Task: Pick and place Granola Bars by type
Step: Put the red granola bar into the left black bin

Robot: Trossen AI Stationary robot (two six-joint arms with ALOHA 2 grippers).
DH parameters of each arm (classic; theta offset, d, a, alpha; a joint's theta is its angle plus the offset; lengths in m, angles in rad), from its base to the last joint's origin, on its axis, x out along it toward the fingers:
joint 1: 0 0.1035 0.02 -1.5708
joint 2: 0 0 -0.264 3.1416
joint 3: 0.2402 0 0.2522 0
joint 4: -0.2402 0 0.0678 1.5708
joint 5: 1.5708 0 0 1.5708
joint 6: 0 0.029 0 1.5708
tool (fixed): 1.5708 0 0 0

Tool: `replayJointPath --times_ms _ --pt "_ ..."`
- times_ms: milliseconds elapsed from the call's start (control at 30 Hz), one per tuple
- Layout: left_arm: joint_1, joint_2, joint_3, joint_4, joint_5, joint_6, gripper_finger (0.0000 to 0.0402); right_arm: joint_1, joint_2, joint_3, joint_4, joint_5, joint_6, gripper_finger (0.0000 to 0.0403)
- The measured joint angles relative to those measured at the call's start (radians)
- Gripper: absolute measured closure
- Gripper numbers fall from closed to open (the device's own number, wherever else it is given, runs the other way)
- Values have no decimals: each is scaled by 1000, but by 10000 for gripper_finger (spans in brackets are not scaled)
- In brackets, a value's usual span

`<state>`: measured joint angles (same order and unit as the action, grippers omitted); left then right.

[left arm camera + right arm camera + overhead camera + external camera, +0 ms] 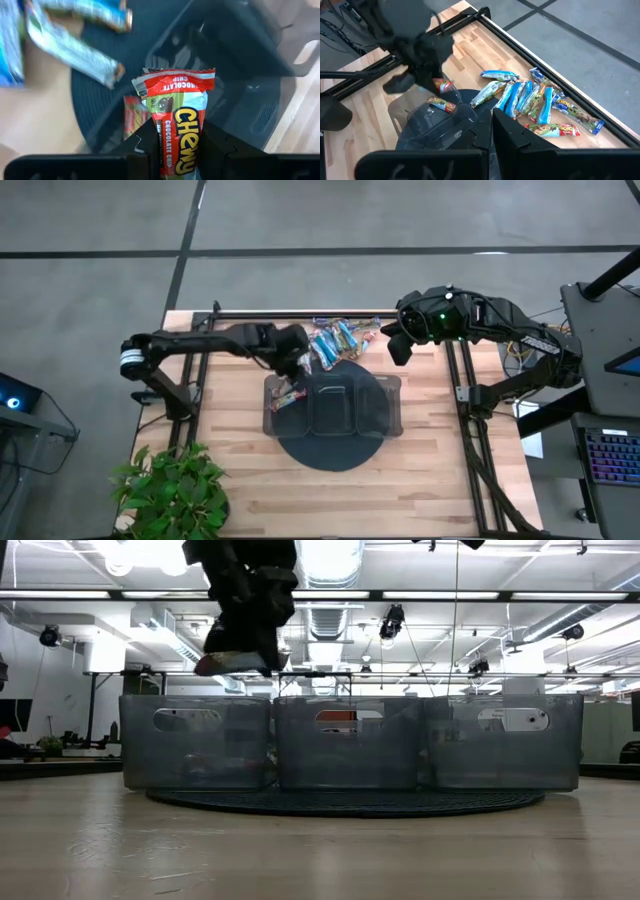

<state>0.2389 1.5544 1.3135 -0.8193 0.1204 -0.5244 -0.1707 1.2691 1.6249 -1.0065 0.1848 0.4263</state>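
A red granola bar (177, 130) is pinched in the left gripper (177, 145), right above the tray's (390, 395) left box, where another red bar (290, 399) already lies. I think letting go comes next. The walls are close. The right gripper (397, 348) waits closed beside the pile (535, 102).

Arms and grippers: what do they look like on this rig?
Both arms are dark and jointed. The left arm has a pale band near its base. The right arm shows a green light and loose cables. The left gripper has black angular fingers.
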Motion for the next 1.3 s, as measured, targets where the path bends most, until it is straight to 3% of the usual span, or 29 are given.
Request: replayJointPath --times_ms 367,633,1000,1300 --pt "-132 -3 -102 24 2 -228 322 -1 0 0 1 0 0 394" --pt "-157 -1 -110 25 -7 -239 312 0 0 0 1 0 0 394" --pt "-158 -1 -140 23 29 -266 255 0 0 0 1 0 0 394" --pt "-169 -5 -143 -7 46 -270 250 0 0 0 1 -1 -8 394"
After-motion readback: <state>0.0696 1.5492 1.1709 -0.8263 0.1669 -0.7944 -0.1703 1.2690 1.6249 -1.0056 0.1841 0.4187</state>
